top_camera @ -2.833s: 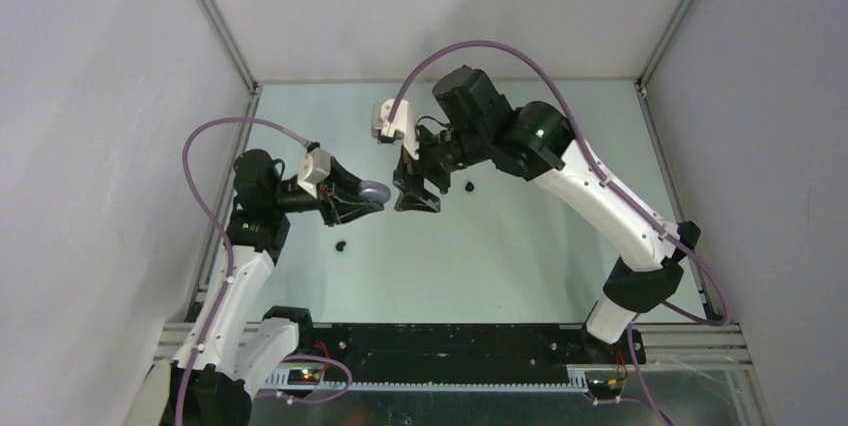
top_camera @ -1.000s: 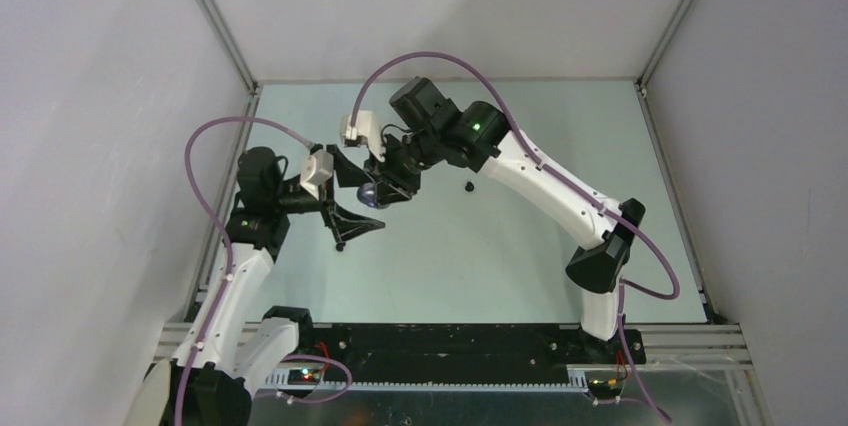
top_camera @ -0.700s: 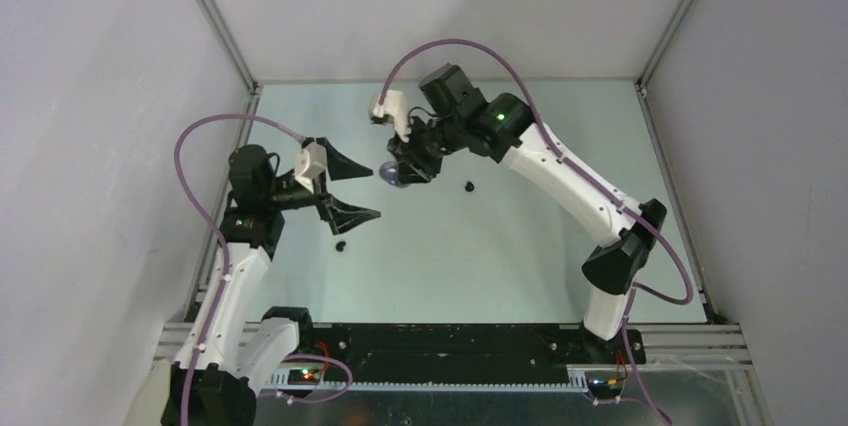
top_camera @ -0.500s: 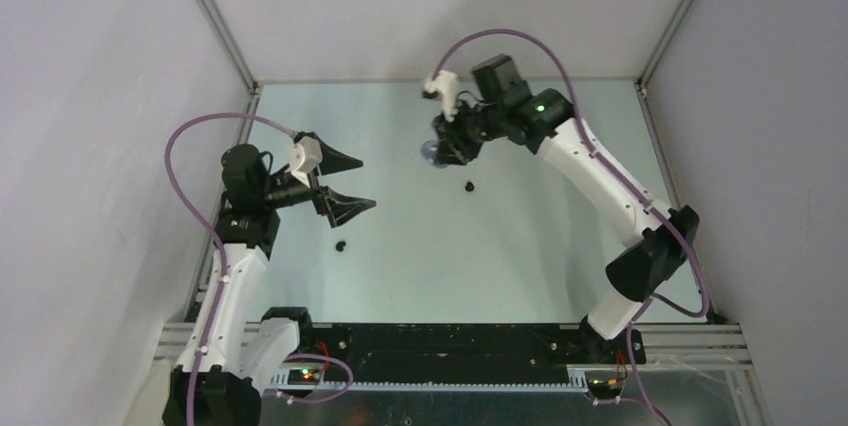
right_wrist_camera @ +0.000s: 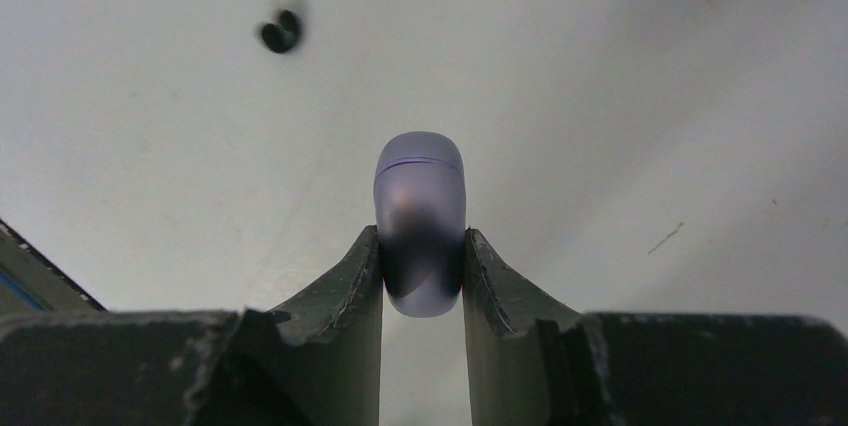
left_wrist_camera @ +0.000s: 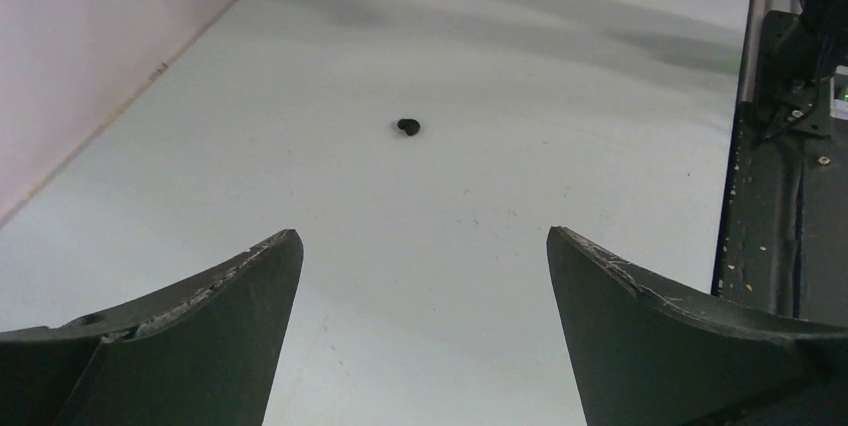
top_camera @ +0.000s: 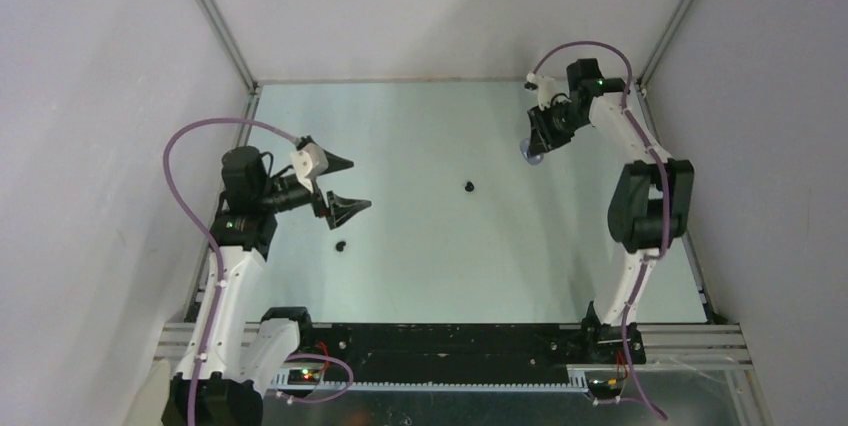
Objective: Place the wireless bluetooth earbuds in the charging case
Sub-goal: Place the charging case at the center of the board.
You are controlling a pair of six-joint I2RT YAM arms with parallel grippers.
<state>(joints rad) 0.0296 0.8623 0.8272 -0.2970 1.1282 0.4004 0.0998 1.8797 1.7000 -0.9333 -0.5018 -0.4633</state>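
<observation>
Lilac rounded charging case (right_wrist_camera: pixel 420 196) clamped in right gripper (right_wrist_camera: pixel 422 238); left gripper (left_wrist_camera: pixel 422 234) spread wide.

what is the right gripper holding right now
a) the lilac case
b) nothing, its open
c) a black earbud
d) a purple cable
A: in the right wrist view the rounded lilac case is pinched between the two fingers of the right gripper, while a black earbud lies loose on the table.

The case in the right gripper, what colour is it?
The case is pale lilac with a glossy sheen; the right wrist view shows it best.
</observation>
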